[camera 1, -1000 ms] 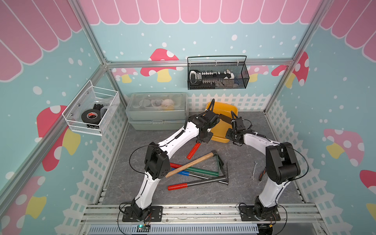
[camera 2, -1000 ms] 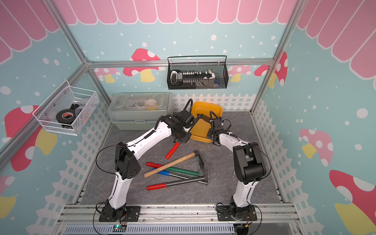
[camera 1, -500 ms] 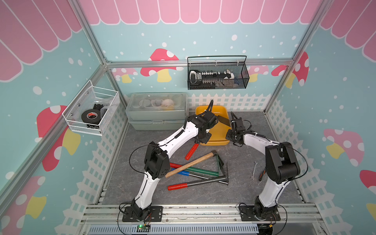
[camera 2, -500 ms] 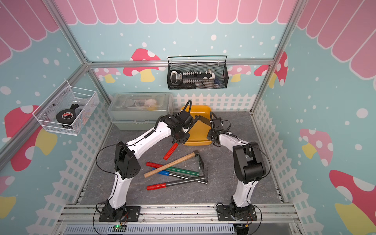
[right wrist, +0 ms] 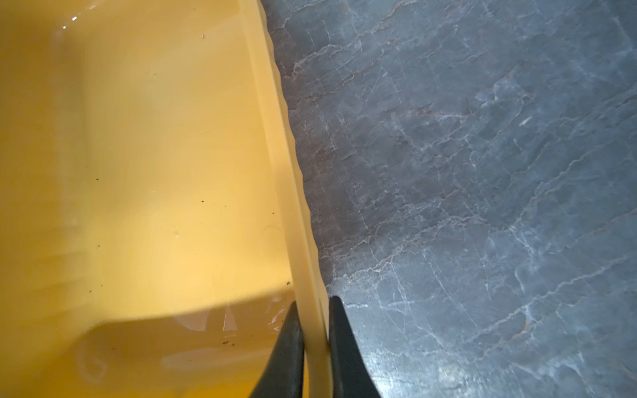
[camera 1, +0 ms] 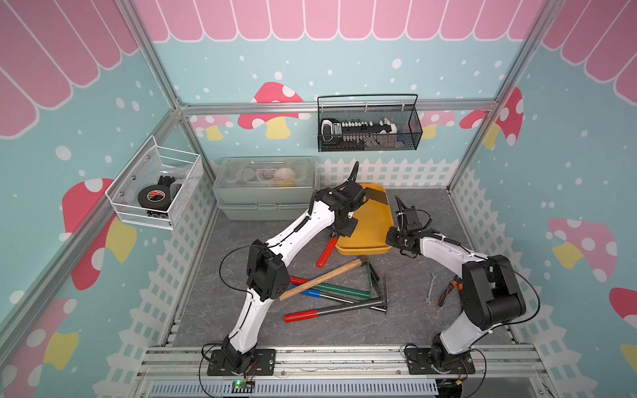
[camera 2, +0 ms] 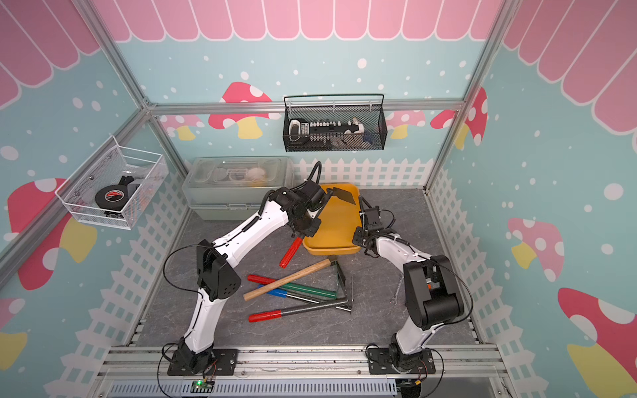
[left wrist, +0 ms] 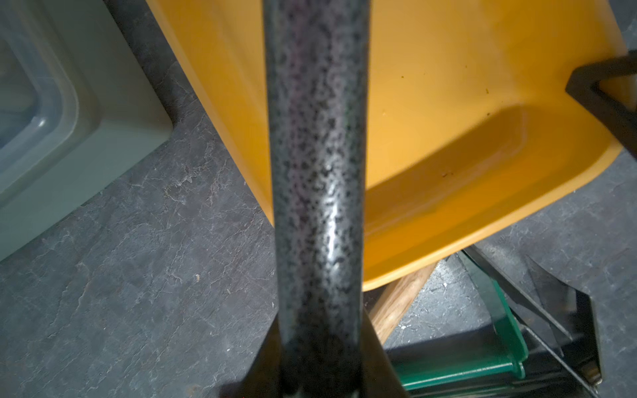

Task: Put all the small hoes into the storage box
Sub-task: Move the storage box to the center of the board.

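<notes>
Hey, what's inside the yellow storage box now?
The small hoe, held by the left tool, shows its dark blade at the storage box's far end; the visible floor is bare. The left arm hides one side.

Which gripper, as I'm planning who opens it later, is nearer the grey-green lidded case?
Left. The left gripper, shut on the small hoe, is beside the lidded case; the right gripper is at the yellow tray's right side, jaws pinching its rim there.

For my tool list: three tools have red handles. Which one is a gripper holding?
The small hoe: the left gripper is shut on its shaft, blade over the storage box. The other two lie flat, ungripped.
</notes>
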`<state>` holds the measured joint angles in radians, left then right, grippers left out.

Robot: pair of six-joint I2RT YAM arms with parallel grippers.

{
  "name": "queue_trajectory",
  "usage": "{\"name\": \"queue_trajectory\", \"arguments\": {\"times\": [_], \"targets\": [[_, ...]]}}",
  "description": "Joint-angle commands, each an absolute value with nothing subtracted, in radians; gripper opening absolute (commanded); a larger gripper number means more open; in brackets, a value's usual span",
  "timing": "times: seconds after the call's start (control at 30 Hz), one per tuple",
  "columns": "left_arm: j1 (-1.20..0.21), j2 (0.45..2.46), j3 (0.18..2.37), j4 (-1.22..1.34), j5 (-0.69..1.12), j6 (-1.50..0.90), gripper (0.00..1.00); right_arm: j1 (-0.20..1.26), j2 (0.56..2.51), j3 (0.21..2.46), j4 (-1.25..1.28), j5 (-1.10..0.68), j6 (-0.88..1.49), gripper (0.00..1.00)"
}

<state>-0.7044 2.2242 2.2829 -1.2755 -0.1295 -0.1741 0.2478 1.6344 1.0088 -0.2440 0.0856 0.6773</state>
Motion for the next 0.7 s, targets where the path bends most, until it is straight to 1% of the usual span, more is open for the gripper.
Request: {"name": "queue_trajectory", "arguments": {"times": [0.0, 0.3, 0.5, 0.6, 0.67], "targets": [[-0.691, 2.247, 2.349, -1.285, -0.102, -0.256, 0.00, 0.247, 1.596, 0.982, -0.252, 0.079, 0.674, 0.16], [-0.680, 2.303, 2.404, -1.291, -0.019, -0.396, 0.00, 0.247, 1.598, 0.982, -0.262, 0.098, 0.637, 0.28], [-0.669, 2.353, 2.464, -1.310, -0.007, -0.450, 0.00, 0.247, 1.580, 0.971, -0.267, 0.114, 0.631, 0.45], [-0.661, 2.386, 2.506, -1.307, 0.038, -0.470, 0.00, 0.247, 1.565, 0.964, -0.268, 0.114, 0.629, 0.52], [-0.646, 2.414, 2.541, -1.308, 0.102, -0.490, 0.00, 0.247, 1.551, 0.958, -0.272, 0.117, 0.626, 0.56]]}}
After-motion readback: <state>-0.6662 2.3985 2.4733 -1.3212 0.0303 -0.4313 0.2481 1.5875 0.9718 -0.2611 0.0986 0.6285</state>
